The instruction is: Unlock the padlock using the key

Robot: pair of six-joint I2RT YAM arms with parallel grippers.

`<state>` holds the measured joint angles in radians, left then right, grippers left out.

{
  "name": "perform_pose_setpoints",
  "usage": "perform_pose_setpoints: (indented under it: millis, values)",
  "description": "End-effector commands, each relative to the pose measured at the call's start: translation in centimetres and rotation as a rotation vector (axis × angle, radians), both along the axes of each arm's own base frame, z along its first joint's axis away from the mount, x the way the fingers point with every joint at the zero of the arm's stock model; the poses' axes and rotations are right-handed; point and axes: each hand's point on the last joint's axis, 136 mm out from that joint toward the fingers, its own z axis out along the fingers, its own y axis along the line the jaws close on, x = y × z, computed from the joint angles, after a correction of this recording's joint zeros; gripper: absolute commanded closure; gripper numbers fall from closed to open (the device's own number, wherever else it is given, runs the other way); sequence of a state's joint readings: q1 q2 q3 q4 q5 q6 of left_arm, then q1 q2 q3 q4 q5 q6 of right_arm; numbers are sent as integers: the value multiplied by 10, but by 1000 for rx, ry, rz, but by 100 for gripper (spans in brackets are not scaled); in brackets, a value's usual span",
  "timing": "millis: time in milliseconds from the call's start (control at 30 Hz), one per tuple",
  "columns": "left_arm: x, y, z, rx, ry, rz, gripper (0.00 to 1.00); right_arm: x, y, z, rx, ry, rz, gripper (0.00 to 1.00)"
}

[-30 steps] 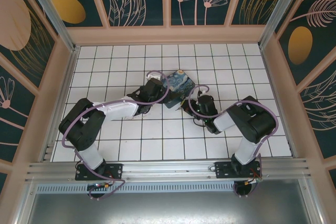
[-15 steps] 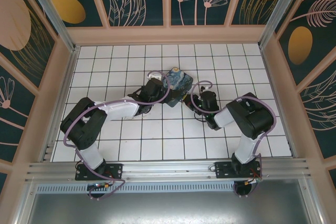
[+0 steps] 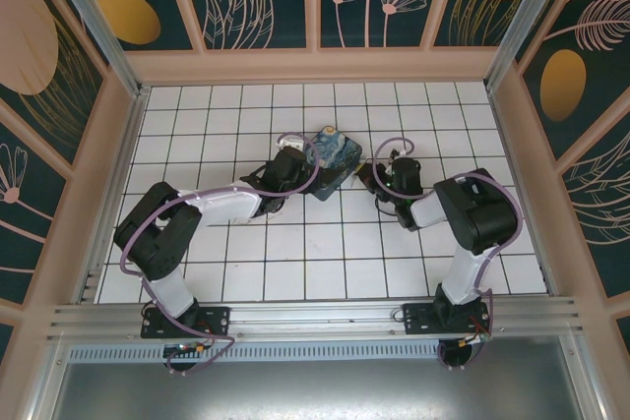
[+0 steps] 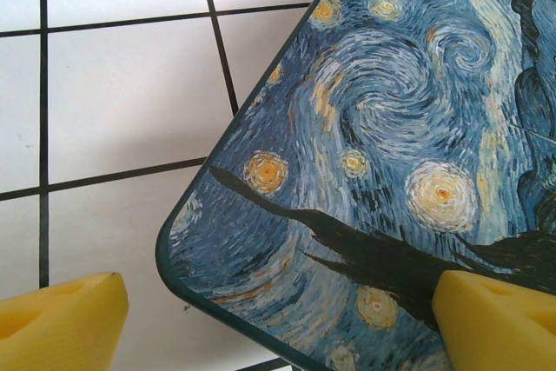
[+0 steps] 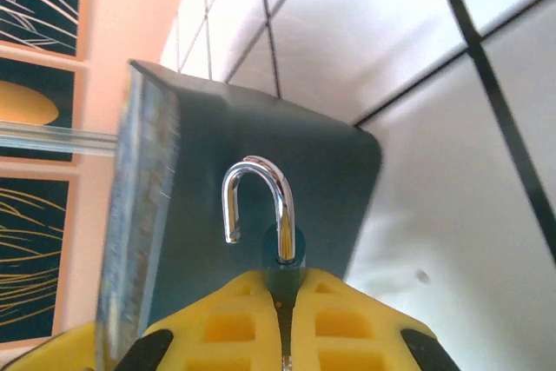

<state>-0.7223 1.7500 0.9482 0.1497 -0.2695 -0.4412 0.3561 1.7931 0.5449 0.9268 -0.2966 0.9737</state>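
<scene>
Padlock (image 5: 280, 248) | my right tool (image 5: 282, 294) pinches its body so the shackle (image 5: 257, 169) stands clear, one leg apparently free | left tool (image 4: 278, 319) spread wide astride box (image 4: 391, 154) corner, likely bracing.

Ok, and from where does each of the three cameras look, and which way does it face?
Top camera: above and behind the arms, looking down on the tiled table; both arms show, the left gripper and right gripper flanking the painted box.
Left wrist camera: on the left arm, looking down on the box's corner; its open yellow fingertips show.
Right wrist camera: on the right arm, facing the box's plain dark face; its shut yellow fingers hold the padlock, shackle open.
Shared: all three see the box and tiles.
</scene>
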Motion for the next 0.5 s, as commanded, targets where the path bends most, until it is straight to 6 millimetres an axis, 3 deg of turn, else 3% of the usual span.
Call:
perform_pose_setpoints:
  millis: [0, 233, 467]
  values:
    - [-55, 42, -85, 270, 276, -57, 8, -4, 10, 27, -7, -64, 84, 100]
    - [-40, 23, -44, 188, 219, -66, 2, -43, 3, 27, -27, -43, 98, 100]
    - [-18, 5, 26, 70, 106, -39, 2, -91, 17, 33, -80, -41, 170, 100]
